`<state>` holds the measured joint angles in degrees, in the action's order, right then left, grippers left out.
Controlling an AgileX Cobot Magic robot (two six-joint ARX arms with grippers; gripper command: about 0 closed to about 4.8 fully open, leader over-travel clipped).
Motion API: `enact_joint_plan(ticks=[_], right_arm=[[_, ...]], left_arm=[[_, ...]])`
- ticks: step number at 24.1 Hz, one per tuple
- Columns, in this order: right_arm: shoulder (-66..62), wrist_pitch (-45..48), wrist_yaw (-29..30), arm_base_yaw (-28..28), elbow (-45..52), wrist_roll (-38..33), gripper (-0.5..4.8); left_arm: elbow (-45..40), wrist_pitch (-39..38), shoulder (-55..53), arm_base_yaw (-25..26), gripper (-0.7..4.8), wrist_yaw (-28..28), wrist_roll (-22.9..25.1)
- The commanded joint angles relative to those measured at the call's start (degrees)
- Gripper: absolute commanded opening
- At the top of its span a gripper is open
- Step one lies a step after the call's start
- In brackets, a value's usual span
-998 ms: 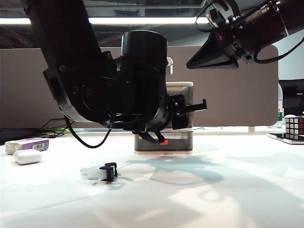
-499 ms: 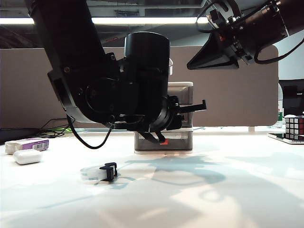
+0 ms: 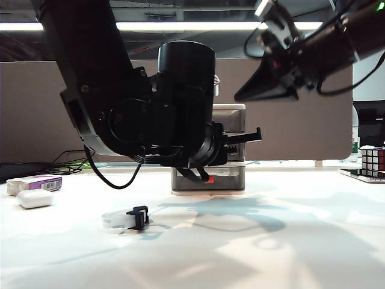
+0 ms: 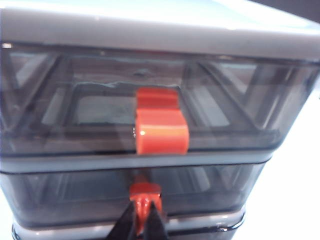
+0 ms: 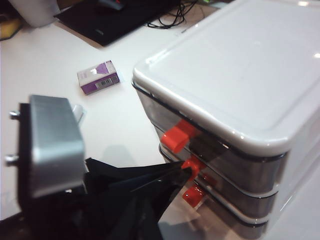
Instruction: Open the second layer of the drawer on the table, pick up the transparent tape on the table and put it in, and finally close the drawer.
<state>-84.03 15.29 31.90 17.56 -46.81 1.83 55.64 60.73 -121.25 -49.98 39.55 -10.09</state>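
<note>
Just left end effector (image 4: 142, 218) on smooth red-orange tab (image 4: 145, 192).

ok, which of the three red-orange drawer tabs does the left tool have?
The middle tab, on the second layer: the left tool is shut on it. The top tab and bottom tab are untouched.

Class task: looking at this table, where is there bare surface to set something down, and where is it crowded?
Bare table lies right of the transparent tape, toward the cube. Crowded: at the drawer, where the left tool pinches the second layer tab, right tool overhead.
</note>
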Motion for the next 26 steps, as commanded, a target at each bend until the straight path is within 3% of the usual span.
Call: enact_joint_plan(ticks=[1,7,26], right_arm=[[-3.21,2.73,0.07,-0.02,-1.33,0.22,-0.05],[-7.04,2.97,2.95,-0.02,-4.79,1.22,-0.05],[-14.08,4.31,2.56,-0.02,-10.64,1.16,-0.05]], left_arm=[[0.11,0.55,0.13,0.07,-0.06,0.28,0.02],[0.11,-0.76,0.13,0.07,-0.06,0.28,0.00],[-0.04,-4.13,0.28,-0.90,-0.06,0.28,0.00]])
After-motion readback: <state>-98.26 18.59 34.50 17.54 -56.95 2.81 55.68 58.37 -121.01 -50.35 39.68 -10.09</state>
